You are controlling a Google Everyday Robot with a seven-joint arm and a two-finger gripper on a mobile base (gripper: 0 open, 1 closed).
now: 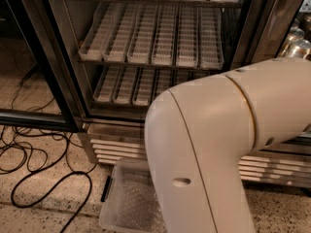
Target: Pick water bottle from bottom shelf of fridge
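The fridge [73,106] stands with its black-framed glass door [34,67] swung out to the left. Inside, rows of white slotted lane trays lie on the wire racks. The left part of the bottom shelf [124,84] shows bare trays. My big white arm [218,149] fills the lower right of the view and covers the rest of that shelf. The water bottle is hidden. My gripper is out of view, somewhere past the arm.
A middle shelf [155,35] of bare trays sits above. Silver cans [297,43] show behind the right-hand door. A louvered base grille [114,147] runs below. A clear plastic bin [129,200] lies on the floor in front, and black cables [43,178] trail at left.
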